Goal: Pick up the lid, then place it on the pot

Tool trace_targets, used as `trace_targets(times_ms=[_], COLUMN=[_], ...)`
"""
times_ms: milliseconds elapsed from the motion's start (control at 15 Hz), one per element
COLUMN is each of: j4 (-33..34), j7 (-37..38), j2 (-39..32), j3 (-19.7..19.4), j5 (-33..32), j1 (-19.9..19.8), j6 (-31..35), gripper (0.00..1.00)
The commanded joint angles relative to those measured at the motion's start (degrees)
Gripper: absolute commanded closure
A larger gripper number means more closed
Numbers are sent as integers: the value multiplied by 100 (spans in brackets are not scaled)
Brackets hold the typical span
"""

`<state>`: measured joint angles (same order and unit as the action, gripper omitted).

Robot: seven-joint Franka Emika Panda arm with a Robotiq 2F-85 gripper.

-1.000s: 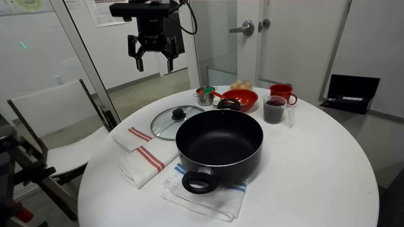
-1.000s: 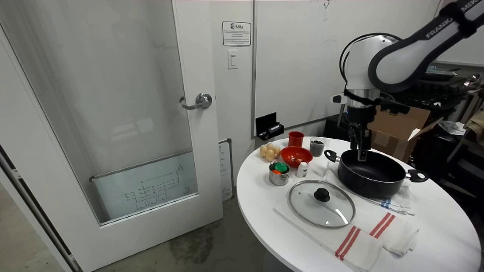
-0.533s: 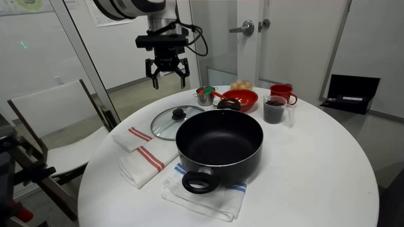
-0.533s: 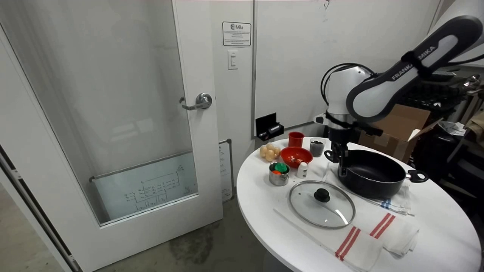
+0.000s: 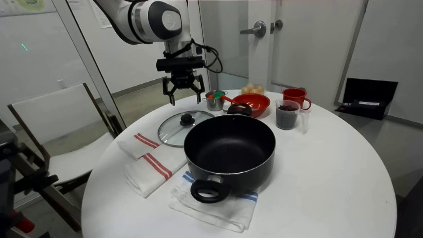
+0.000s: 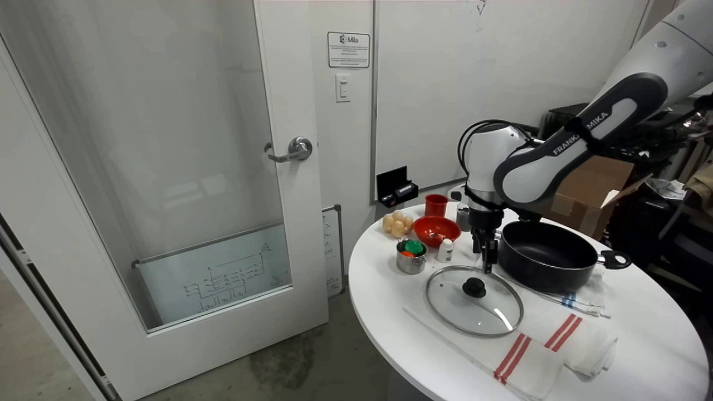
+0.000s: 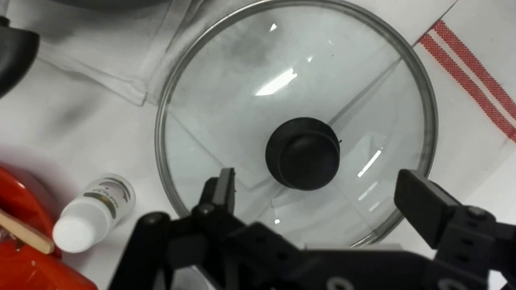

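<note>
Wrist view: saw wide-spread gripper [image 7: 315,178] above the lid [image 7: 297,105]; had to sink slowly around the knob [image 7: 305,156], then squeeze.

Wide black pot [image 5: 229,148] hides part of round clear glass lid [image 5: 178,132] in an exterior view; wrist view's left edge crops round glossy red bowl [image 7: 36,266].

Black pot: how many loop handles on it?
2 on the pot. In an exterior view, the near handle sits over the blue-striped towel; the far handle overlaps the red bowl in that picture. No others show.
</note>
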<state>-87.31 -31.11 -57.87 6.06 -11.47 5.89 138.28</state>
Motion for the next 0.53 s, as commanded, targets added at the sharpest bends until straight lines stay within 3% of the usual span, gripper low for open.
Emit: trace_targets(times_ms=[0,467], j4=[461,793], j7=[-35,-135], j2=[-461,-896], j3=[65,88], j5=[-196,-311], j1=[-12,-11], j6=[83,101], gripper=[0,0])
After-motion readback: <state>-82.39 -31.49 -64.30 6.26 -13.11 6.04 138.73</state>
